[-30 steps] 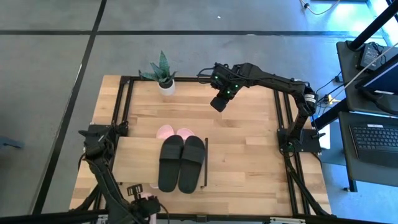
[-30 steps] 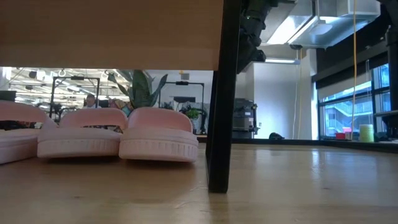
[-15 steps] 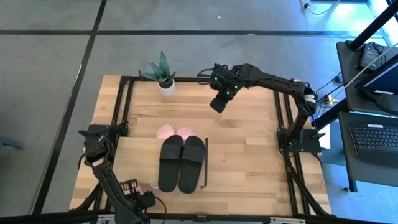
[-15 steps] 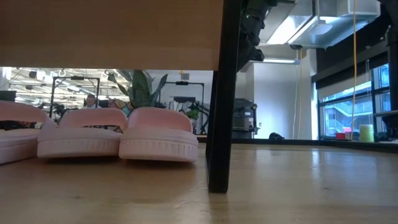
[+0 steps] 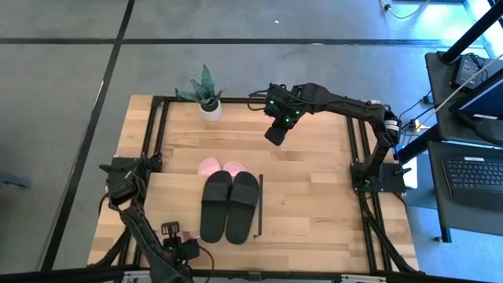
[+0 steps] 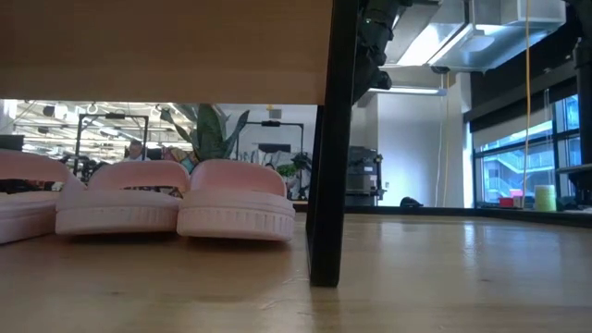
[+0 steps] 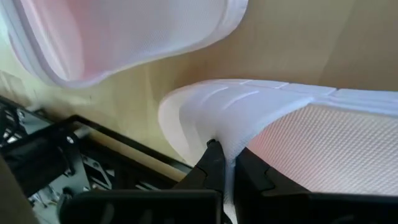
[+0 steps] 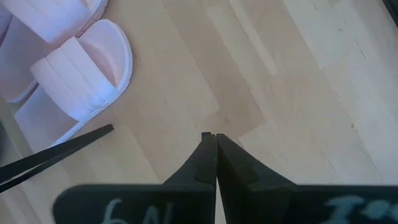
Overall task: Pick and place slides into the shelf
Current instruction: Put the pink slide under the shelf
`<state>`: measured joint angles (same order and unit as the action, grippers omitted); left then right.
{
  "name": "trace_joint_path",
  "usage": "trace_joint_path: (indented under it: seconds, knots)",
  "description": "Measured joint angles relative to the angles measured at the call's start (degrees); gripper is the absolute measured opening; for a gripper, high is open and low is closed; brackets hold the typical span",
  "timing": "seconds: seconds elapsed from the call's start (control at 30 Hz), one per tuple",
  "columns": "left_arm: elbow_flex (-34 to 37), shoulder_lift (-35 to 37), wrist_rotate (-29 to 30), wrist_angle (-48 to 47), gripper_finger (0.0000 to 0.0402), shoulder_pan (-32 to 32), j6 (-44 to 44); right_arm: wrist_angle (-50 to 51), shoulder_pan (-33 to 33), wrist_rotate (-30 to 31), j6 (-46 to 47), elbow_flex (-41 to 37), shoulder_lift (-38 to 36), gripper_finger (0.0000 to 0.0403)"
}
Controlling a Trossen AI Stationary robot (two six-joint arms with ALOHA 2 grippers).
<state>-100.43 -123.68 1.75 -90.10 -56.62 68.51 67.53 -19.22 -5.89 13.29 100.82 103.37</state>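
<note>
Figure: the left gripper [image 7: 224,163], jaws clamped on the strap edge of a pale pink slide [image 7: 298,134], is drawing it in from the table's near edge toward the shelf [image 5: 174,203], where it sat farther out a second ago; placement is likely next. The right gripper [image 5: 273,135], jaws together and empty, is hovering over the bare table [image 5: 314,173]. Matte black slides [image 5: 229,206] are resting on the light-wood shelf; smooth, moulded pink slides [image 6: 176,199] are lying beneath it.
</note>
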Motion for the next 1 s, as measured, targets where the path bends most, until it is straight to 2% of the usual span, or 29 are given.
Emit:
trace_joint_path:
  seconds: [0.27,0.73,1.0]
  knots:
    - [2.05,0.07,0.82,0.04,0.0003,-0.43,-3.73,0.00,0.00,-0.01,1.23,0.00,0.00,0.0006]
    - [2.78,0.07,0.91,0.19,0.0055,-0.55,-0.77,0.02,0.07,-0.04,1.54,0.00,0.00,0.0006]
    - [2.89,-0.02,0.65,0.30,0.0126,-0.55,1.42,0.02,0.09,-0.04,1.52,0.00,0.00,0.0006]
